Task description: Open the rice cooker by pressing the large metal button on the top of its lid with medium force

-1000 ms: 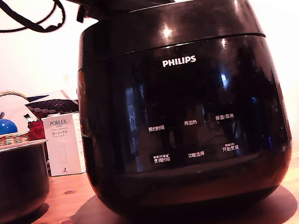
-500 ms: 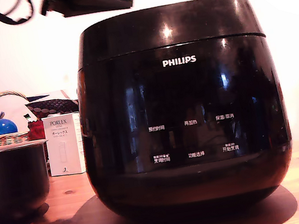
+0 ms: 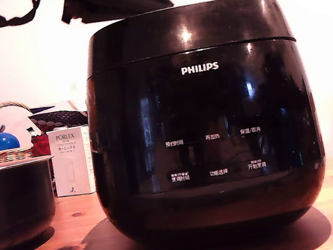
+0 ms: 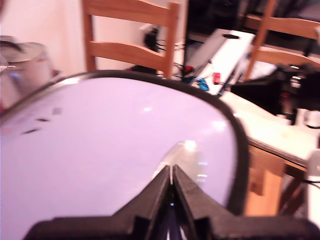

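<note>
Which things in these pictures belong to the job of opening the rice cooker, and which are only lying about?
Belong to the job:
- the rice cooker
- the lid, closed
- the gripper, jaws shut, over the lid

Only lying about:
- the dark pot
- the white PORLEX box
- the basket holding the blue ball
- the wooden chair

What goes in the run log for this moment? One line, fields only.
phase: approach | gripper: shut, above lid | metal button: just ahead of fingertips | rice cooker: closed | contact: unclear

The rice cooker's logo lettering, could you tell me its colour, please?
White, on the glossy black rice cooker; the exterior view shows it best.
</note>
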Tool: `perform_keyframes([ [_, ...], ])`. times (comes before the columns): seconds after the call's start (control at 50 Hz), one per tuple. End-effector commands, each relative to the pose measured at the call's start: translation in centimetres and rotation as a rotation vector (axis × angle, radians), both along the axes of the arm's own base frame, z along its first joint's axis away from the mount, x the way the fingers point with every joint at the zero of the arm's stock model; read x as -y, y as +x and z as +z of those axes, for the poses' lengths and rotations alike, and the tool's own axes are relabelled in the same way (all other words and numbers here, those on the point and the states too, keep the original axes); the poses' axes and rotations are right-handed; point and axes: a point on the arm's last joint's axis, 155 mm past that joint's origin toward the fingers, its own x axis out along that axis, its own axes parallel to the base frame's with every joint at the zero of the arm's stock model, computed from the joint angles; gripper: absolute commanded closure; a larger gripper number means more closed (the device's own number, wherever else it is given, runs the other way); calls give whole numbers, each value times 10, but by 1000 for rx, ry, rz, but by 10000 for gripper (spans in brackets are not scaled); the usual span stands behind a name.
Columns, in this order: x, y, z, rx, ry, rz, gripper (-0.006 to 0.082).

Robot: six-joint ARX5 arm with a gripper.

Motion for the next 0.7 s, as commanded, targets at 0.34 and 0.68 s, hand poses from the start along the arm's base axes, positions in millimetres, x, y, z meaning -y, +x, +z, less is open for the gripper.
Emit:
perform_keyframes([
  [0.34,5,-2,-31,-44,61,-12,791],
  [0.68,-9,1,-59,-57,187,20,791],
])
